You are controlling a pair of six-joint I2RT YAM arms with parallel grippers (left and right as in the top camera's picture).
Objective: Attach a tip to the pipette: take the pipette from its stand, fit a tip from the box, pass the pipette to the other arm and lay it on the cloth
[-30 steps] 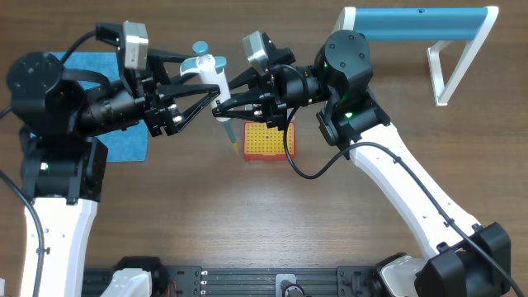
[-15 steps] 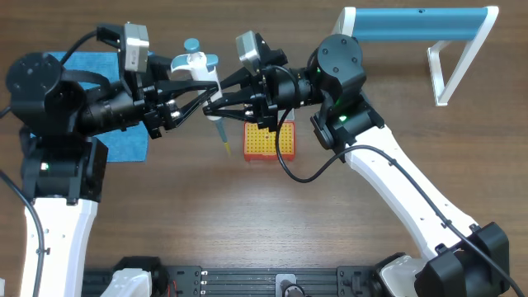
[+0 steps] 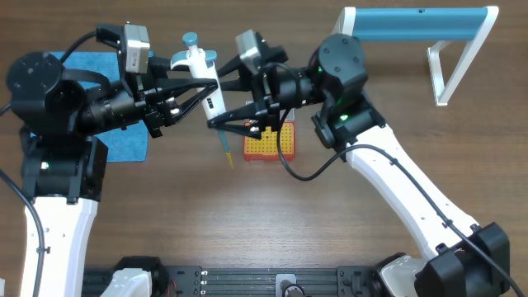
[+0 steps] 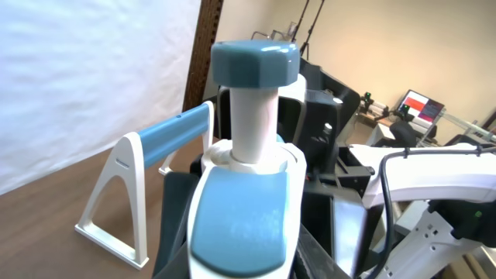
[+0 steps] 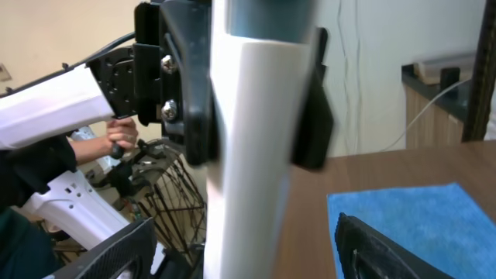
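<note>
- Pinching the pipette point(image 3: 212, 92) by its white body are the jaws of the left gripper point(image 3: 205, 86), in the upper middle of the top view. The right wrist view shows its black fingers point(image 5: 188, 116) pressed against both sides of that body.
- Spread wide are the jaws of the right gripper point(image 3: 216, 101), which straddle the pipette a little lower on the body. In the right wrist view its own fingers point(image 5: 116, 252) stand apart from the white body, with a gap on either side.
- Held off the table point(image 3: 247, 223), the pipette is tilted. Its blue plunger button point(image 3: 190, 39) is toward the top of the frame, and the yellow tip point(image 3: 226, 150) on its lower end points down the frame.
- Just right of that tip, the tip box point(image 3: 276, 142) sits on the table, partly under the right gripper.
- At the upper left lies the blue cloth point(image 3: 92, 63), partly covered by the left arm.
- At the upper right, well apart from both grippers, is the stand point(image 3: 421, 23), which has white legs and a blue bar.
</note>
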